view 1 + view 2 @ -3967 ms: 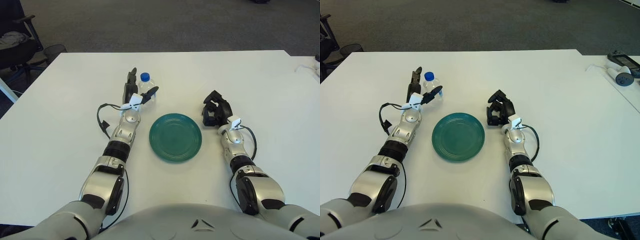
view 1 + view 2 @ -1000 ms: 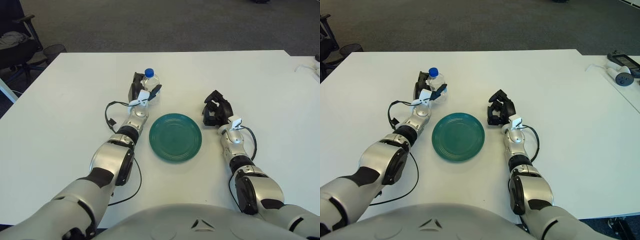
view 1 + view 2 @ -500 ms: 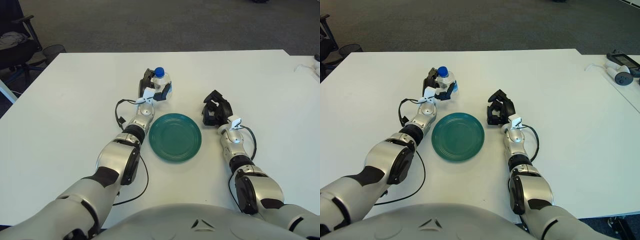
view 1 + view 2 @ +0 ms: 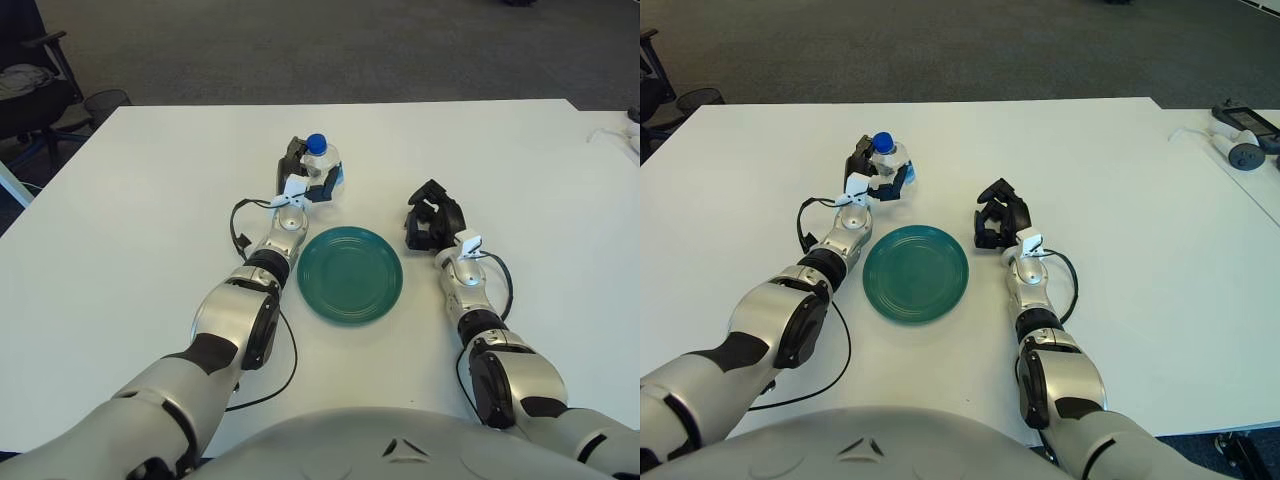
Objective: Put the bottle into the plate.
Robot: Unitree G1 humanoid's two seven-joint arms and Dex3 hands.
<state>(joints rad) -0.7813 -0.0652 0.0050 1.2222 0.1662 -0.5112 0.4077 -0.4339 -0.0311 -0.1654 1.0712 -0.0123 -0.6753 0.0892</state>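
Looking through the left eye, we saw our left hand [image 4: 304, 178] gripping the bottle [image 4: 320, 165] just beyond the plate [image 4: 350, 274]. Through the right eye, our right hand [image 4: 999, 222] sat curled and empty right of the plate.

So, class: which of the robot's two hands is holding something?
The left hand, closed around the blue-capped bottle beyond the plate; the right hand is curled but holds nothing.
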